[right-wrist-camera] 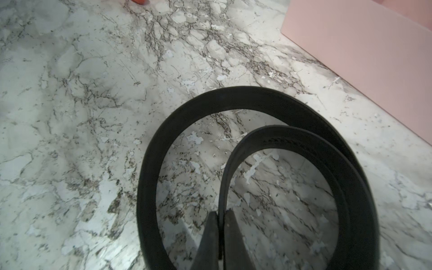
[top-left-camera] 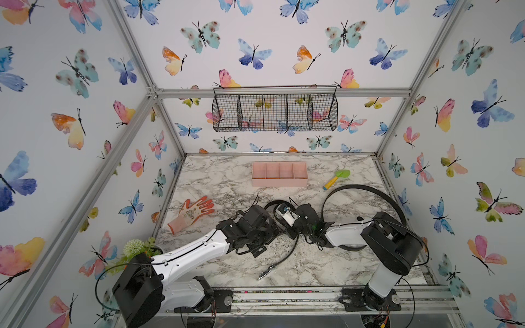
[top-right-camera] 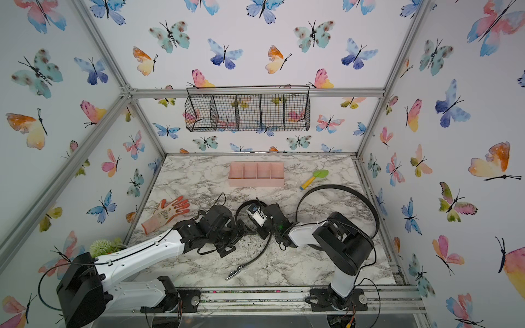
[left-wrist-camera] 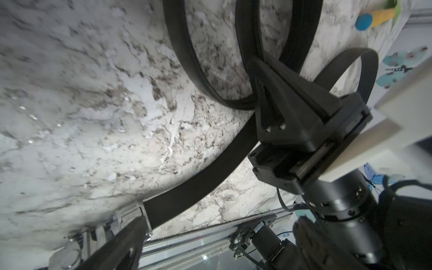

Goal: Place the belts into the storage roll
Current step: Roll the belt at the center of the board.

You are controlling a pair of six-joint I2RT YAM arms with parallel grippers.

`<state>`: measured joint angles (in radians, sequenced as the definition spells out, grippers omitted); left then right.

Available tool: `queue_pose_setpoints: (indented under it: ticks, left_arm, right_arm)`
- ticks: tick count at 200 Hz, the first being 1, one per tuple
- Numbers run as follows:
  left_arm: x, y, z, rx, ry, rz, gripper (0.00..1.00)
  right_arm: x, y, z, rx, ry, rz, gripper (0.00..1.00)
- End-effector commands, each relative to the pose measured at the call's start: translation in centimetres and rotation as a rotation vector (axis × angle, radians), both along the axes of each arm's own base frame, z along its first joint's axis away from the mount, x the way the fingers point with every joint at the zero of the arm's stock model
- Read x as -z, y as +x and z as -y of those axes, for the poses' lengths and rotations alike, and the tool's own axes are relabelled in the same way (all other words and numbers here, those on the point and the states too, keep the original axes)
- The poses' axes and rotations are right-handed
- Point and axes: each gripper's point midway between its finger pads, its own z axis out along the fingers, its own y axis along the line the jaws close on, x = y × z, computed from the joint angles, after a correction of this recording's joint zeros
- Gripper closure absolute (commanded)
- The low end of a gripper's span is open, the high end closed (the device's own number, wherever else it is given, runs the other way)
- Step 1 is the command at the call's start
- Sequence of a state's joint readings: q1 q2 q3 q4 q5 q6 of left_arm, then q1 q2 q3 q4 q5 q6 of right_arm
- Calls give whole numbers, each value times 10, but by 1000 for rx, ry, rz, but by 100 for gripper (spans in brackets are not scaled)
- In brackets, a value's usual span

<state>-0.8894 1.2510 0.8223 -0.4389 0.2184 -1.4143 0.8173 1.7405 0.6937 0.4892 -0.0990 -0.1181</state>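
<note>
The storage roll, a pale pink tray [top-left-camera: 279, 184] with several compartments, sits at the back middle of the marble table in both top views; its wall [right-wrist-camera: 374, 58] shows in the right wrist view. One black belt [right-wrist-camera: 149, 163] is curled into a loose coil in front of it. My right gripper [right-wrist-camera: 219, 217] is shut on this belt's strap. The belt's tail runs to a silver buckle [top-left-camera: 265, 272] near the front. My left gripper [left-wrist-camera: 221, 222] stands open beside the coil, holding nothing. A second belt [top-left-camera: 366, 189] lies in a wide loop at the right.
An orange work glove [top-left-camera: 193, 211] lies at the left. A green and yellow toy shovel [top-left-camera: 336, 179] lies right of the tray. A black wire basket [top-left-camera: 274, 112] hangs on the back wall. A small plant [top-left-camera: 136, 250] stands at the front left corner.
</note>
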Motion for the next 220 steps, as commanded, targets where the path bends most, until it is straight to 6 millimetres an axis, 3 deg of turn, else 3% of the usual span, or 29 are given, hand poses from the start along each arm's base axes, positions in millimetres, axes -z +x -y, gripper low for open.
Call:
queue_pose_setpoints:
  ticks: [1, 45, 68, 131, 169, 220]
  left_arm:
    - [7, -17, 0, -31, 83, -79, 2]
    - [12, -42, 13, 6, 80, -72, 1]
    - [15, -51, 30, 72, 30, -28, 0]
    - [50, -50, 59, 94, -16, -21, 2]
    - [72, -41, 48, 33, 82, -40, 2]
    - [92, -14, -3, -75, 209, -47, 2]
  right_arm:
    - [3, 7, 10, 23, -46, 17, 97]
    - [7, 16, 24, 85, -12, -5, 97]
    - [9, 21, 29, 111, -8, -23, 97]
    - [13, 19, 29, 116, 9, -49, 97]
    - [15, 17, 30, 120, 15, -65, 97]
    - [20, 10, 33, 119, 13, -97, 97]
